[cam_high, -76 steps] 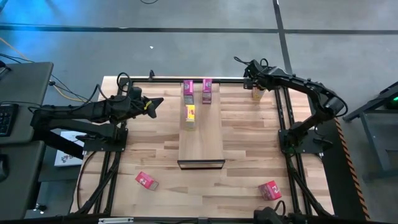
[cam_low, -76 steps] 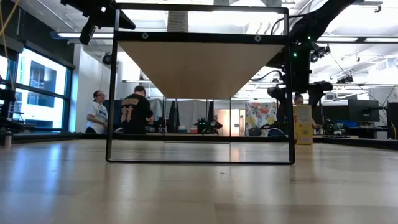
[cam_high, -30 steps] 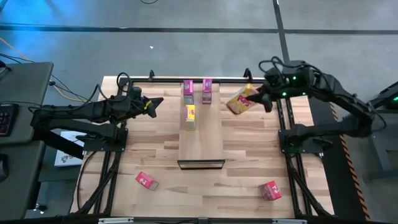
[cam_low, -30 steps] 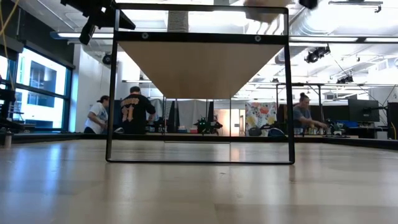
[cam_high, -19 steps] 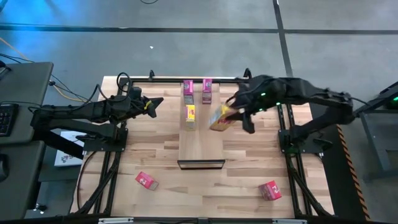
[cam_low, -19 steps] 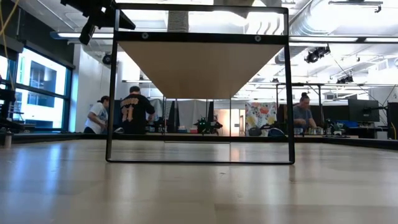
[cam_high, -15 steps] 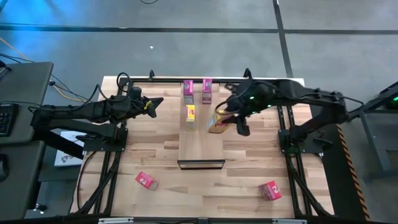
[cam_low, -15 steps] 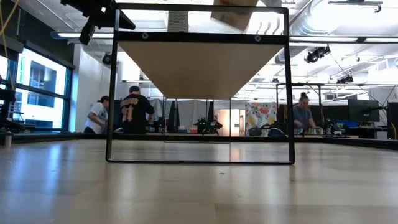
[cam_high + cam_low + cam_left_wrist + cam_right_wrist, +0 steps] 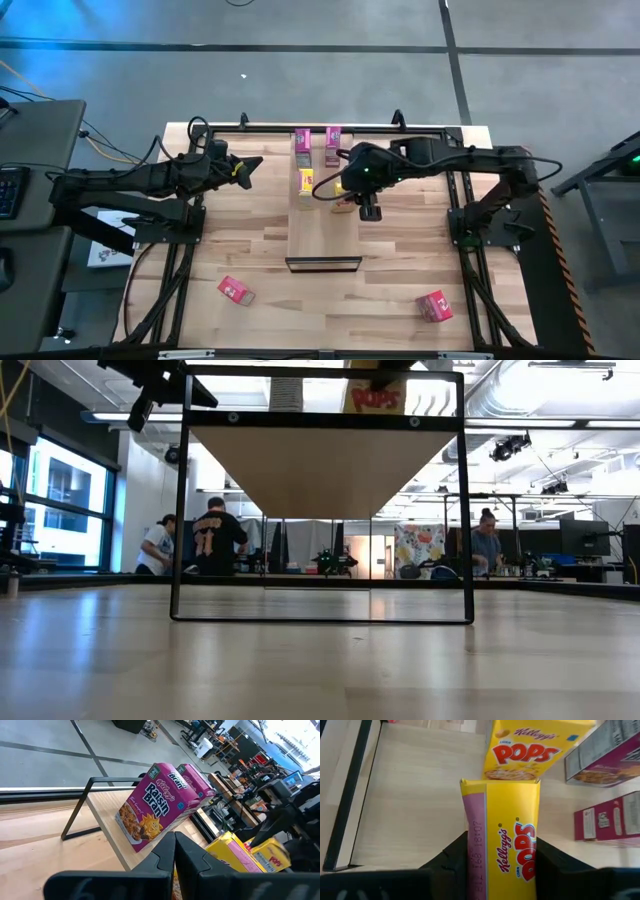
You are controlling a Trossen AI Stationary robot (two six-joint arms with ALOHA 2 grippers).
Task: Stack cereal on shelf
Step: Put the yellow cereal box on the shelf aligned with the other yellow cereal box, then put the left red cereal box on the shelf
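Yellow cardboard Corn Pops box point(image 9: 506, 855) clamped between fingers of right gripper point(image 9: 347, 186), held above pale light-wood shelf plank point(image 9: 322, 235) at frame centre. Second yellow box point(image 9: 306, 185) and two magenta Raisin Bran boxes point(image 9: 317, 145) stood on plank's upper part. Left gripper point(image 9: 247, 167) parked left of plank; fingers shut. Two red-pink boxes point(image 9: 236, 290) left lying on tabletop, lower frame.

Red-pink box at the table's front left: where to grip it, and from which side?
Probably straight down from above, closing across its two long edges at mid-length. The red-pink box lies flat on the table, skewed to the table's edges, so turn the wrist to match.
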